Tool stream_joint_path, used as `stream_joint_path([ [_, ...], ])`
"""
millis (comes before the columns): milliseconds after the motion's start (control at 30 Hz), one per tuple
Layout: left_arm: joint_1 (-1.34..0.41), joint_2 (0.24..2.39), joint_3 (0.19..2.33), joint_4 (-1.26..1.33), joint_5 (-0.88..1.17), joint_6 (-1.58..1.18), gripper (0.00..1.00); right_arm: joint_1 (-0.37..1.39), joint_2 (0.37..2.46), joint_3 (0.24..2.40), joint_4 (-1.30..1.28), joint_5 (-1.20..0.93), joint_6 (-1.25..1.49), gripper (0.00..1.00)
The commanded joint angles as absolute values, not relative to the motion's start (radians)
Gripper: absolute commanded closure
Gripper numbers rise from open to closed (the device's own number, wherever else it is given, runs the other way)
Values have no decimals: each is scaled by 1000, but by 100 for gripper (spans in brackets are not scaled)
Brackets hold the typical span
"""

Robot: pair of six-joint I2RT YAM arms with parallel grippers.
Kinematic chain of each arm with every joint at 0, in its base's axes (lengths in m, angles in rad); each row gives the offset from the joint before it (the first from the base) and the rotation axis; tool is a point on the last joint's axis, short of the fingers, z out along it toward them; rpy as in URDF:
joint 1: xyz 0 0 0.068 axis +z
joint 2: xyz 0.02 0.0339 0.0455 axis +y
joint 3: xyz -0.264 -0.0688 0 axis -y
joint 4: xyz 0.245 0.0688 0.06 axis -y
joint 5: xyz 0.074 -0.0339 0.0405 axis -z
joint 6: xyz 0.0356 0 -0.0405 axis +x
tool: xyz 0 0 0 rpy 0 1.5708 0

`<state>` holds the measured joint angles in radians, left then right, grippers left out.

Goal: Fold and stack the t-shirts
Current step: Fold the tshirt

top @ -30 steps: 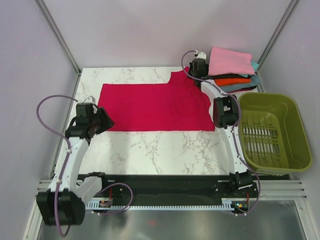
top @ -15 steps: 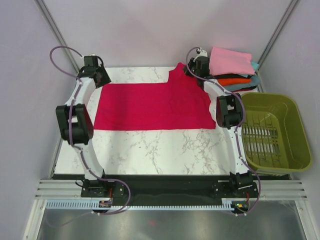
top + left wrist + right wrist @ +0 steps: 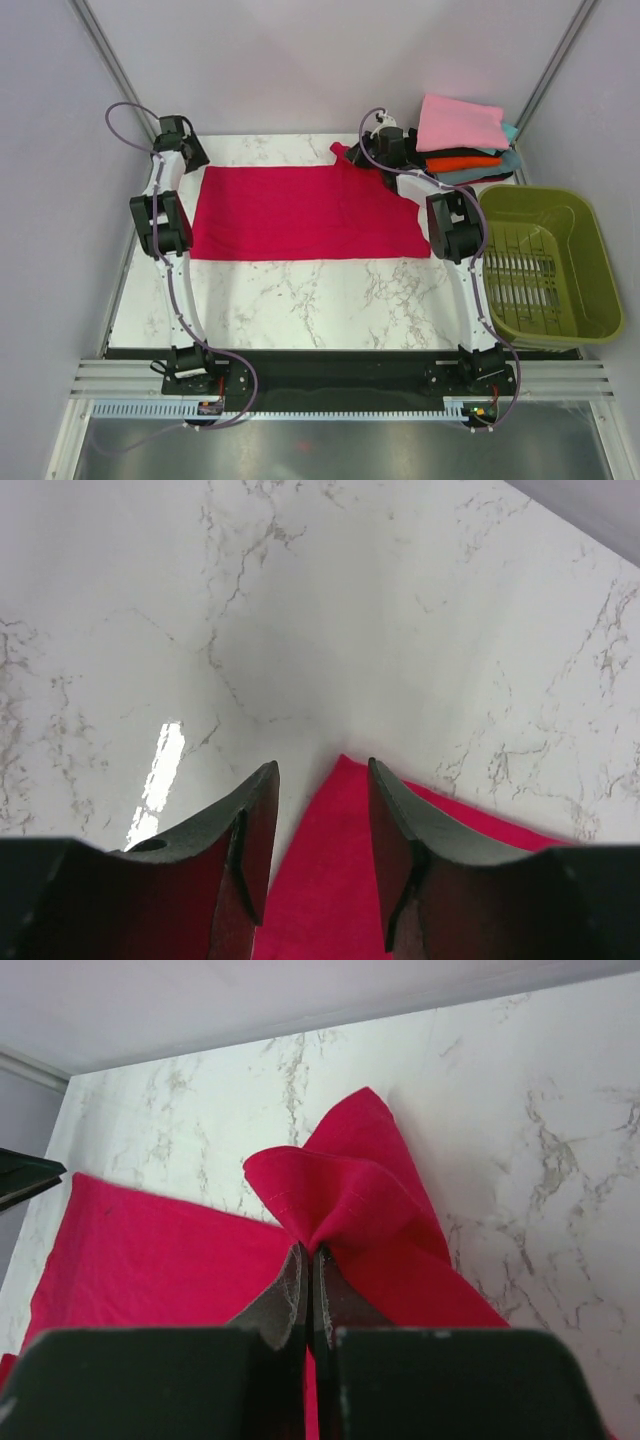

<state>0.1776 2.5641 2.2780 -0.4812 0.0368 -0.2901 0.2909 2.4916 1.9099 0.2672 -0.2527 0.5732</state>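
Observation:
The crimson-red t-shirt (image 3: 300,212) lies spread flat across the back half of the marble table. My left gripper (image 3: 190,152) is open at its far left corner; in the left wrist view that corner (image 3: 335,810) lies between the jaws (image 3: 322,780). My right gripper (image 3: 372,152) is shut on the far right corner of the shirt, which bunches up above the closed jaws (image 3: 310,1252) in the right wrist view (image 3: 340,1195). A stack of folded t-shirts stands at the back right: pink (image 3: 458,122) on top, then black, orange (image 3: 465,162) and teal-grey (image 3: 492,172).
An olive-green plastic basket (image 3: 545,262) stands at the right of the table, beside the right arm. Bare marble table (image 3: 320,305) lies in front of the red shirt. Lilac walls and metal frame posts close in the back and sides.
My left arm has swung from the shirt's near left side up to its far left corner. My right gripper has drawn the far right corner leftward.

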Motion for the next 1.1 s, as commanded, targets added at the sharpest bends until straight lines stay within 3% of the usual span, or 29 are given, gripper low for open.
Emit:
stream_joint_path([
  [0,178,2600,2322,-494,78,-250,52,287,2410,1890,362,-284,592,100],
  [433,179,2586,2266,-494,193,-261,52,278,2447,1962,298,-259,551,100],
  [667,183,2589,2267,-492,219,-253,74,258,2436,1953,296,-261,549,100],
  [800,183,2586,2263,-486,239,-256,98,252,2427,1942,325,-300,540,100],
  [1067,184,2436,2117,-443,270,-265,98,232,2283,1780,385,-344,459,100],
])
